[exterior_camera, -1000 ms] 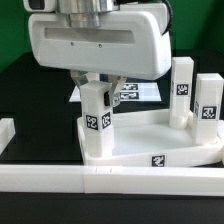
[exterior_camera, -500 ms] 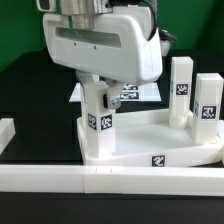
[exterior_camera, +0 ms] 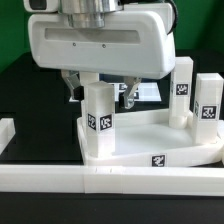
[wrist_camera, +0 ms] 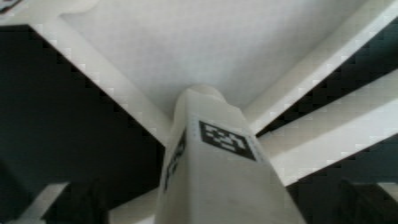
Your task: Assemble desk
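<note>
Now the hand (exterior_camera: 98, 95) stood over the leg (exterior_camera: 97, 125) at the panel's (exterior_camera: 150, 135) 9 o'clock corner, fingers apart on both sides and seemingly not holding it. Probably this light, stiff, smooth plastic leg should be taken on its flat sides.

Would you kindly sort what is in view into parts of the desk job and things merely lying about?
Job:
- large white plastic tray-like desk panel
- white tagged block leg under the hand
- two upright white legs
- robot hand

Lying about:
- long white border rail
- flat marker board
</note>
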You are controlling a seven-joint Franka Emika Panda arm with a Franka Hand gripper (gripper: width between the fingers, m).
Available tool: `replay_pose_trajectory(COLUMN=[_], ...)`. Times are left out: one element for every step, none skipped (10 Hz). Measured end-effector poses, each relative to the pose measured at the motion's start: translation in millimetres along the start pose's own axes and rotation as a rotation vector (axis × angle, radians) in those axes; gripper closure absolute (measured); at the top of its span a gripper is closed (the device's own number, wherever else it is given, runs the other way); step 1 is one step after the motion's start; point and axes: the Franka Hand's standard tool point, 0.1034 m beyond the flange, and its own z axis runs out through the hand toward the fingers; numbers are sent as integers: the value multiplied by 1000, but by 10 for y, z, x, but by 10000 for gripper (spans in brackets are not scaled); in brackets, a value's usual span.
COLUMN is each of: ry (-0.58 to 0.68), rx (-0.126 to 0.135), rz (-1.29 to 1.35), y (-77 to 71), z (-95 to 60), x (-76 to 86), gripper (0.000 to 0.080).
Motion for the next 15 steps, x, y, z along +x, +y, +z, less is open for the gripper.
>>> replay_pose_trajectory(ry=[-1, -1, -2, -3, -7, -7, -6, -6, -5, -6, -9, -10, -10, -10, -9], rx=[-2, -2, -2, -4, -14, -22, -30, -41, -43, -46, -47, -47, -47, -47, -47], rz=[-96, -197, -292, -372, -488, -566, -630, -714, -752, -811, -882, -882, -882, -874, -852], y=[3, -1, -4, -5, -13, -38, -58, -64, -67, -59, -41, -38, -35, -35, -34], z=[6, 8, 10, 13, 9, -4, -15, -27, -39, -40, -34, -32, -31, -31, -31], x=[-2, -4, -6, -7, 1, 9, 16, 28, 35, 39, 41, 41, 41, 41, 42], gripper=[155, 150, 150, 150, 150, 150, 150, 150, 150, 150, 273, 273, 411, 511, 511])
